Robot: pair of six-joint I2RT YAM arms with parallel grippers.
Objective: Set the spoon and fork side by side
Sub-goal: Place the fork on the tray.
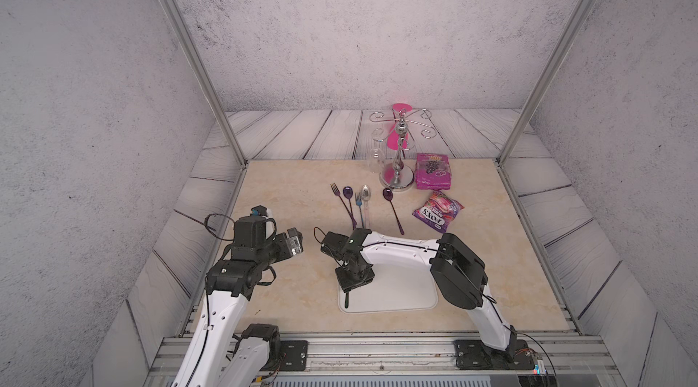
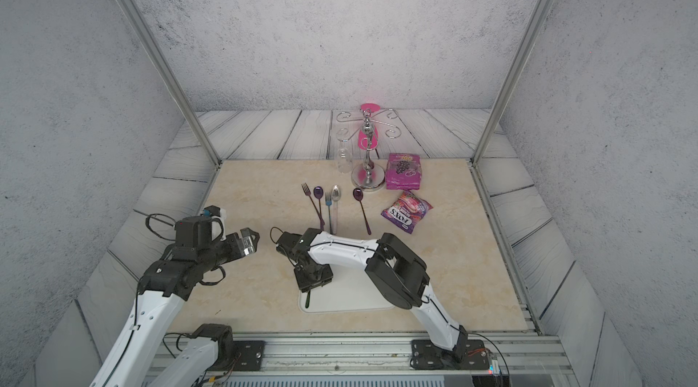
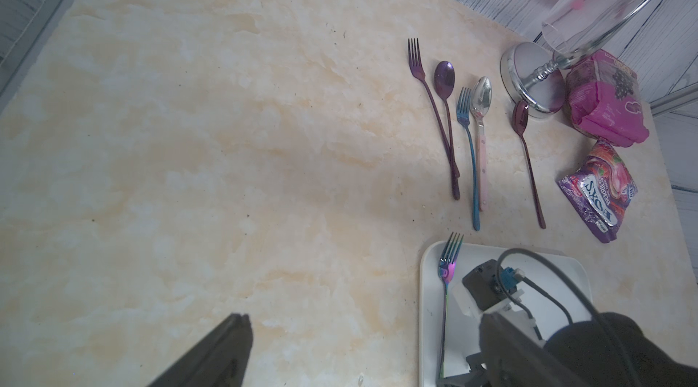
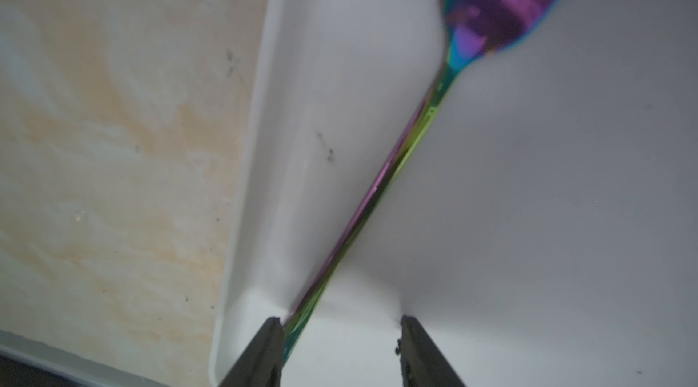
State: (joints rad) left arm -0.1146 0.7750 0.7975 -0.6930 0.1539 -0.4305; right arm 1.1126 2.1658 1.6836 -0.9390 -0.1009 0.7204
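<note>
While the right gripper (image 4: 340,323) stands spread over the smooth white rounded tray (image 4: 264,139), the slim iridescent metal fork (image 4: 376,187) lies inside — handle just beside one finger (image 4: 264,347). The left gripper (image 1: 295,243) is spread too, above the beige marbled tabletop (image 1: 287,185); grey speckled walls (image 1: 340,26).

Both arms were white shells with black joints. The left arm (image 1: 223,313) had a row of little holes and a thin black cable down its side, plus a small blue plug (image 1: 258,210) near the wrist. The right arm (image 1: 400,249) had a fat black elbow (round like a shoe) and a black cable along its top. Each had a black base plate (image 1: 292,355) with silver screws. The left gripper (image 1: 297,246) was grey and black. The right gripper (image 4: 340,319) had dark flat fingers (image 4: 264,351).
</note>
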